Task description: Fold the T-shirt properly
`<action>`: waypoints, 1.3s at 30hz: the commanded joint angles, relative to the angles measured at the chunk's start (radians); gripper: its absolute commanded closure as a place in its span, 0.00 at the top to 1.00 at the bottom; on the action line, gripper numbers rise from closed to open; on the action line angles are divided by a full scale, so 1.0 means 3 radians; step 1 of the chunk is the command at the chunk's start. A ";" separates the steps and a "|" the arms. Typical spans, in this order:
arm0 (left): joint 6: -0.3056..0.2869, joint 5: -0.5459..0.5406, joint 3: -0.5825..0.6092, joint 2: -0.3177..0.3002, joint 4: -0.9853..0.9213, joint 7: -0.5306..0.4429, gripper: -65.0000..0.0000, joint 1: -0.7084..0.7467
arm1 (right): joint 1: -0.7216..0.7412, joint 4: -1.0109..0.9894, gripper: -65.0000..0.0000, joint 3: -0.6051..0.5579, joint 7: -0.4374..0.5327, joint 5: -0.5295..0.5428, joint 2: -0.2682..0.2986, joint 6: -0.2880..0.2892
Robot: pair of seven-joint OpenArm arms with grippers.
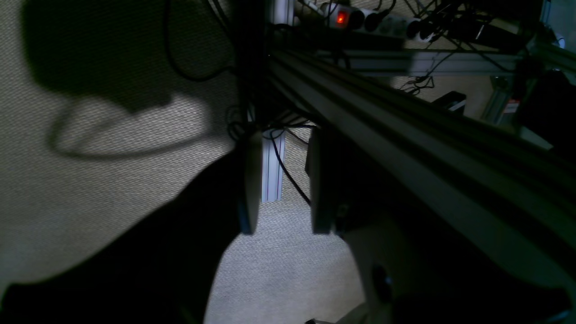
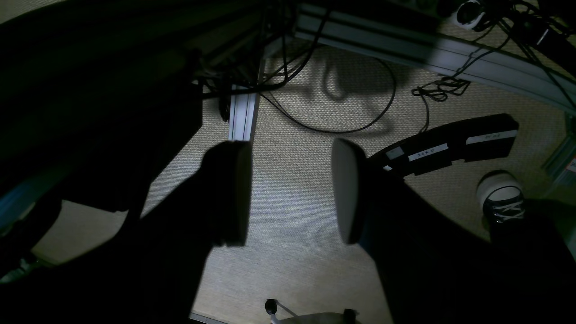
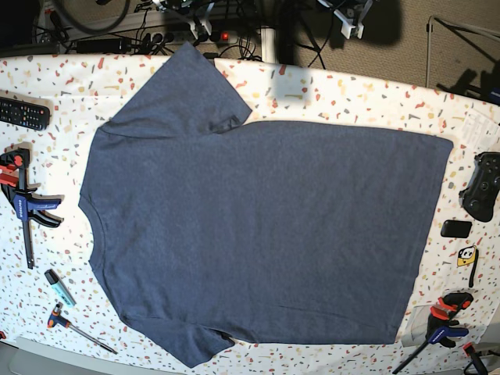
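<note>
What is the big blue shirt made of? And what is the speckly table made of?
The T-shirt looks like soft knit cloth, probably cotton: its dark blue is flecked with lighter threads, it is matte, and it lies flat with gentle wrinkles. The table looks hard and smooth, white with coloured chips like terrazzo; whether that is real stone or a printed surface, I cannot tell.

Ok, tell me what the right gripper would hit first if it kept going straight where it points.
Probably the carpeted floor: the open right gripper has only carpet between its fingers. Depth is unclear.

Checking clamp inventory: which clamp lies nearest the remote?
The clamp at the table's left edge, just below the remote; the other clamp sits at the bottom-right corner.
</note>
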 commanded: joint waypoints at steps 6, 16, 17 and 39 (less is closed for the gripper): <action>-0.0039 0.0000 0.0005 -0.0010 0.0020 -0.0083 0.23 0.0009 | -0.0006 0.0028 0.42 0.0000 0.0015 -0.0008 0.0008 0.0047; -0.0038 0.0000 0.0005 -0.0011 0.0022 -0.0081 0.22 0.0009 | -0.0008 0.0034 0.35 0.0000 0.0015 -0.0006 0.0008 0.0046; -0.0038 -0.0001 0.0005 -0.0011 0.0024 -0.0083 0.22 0.0010 | -0.0008 0.0034 0.35 0.0000 0.0015 -0.0006 0.0008 0.0047; -0.0365 -0.0127 0.0005 -0.0010 0.1333 -0.0060 0.22 0.0769 | -0.0643 0.0983 0.35 0.0000 0.0024 0.0004 0.0282 0.0534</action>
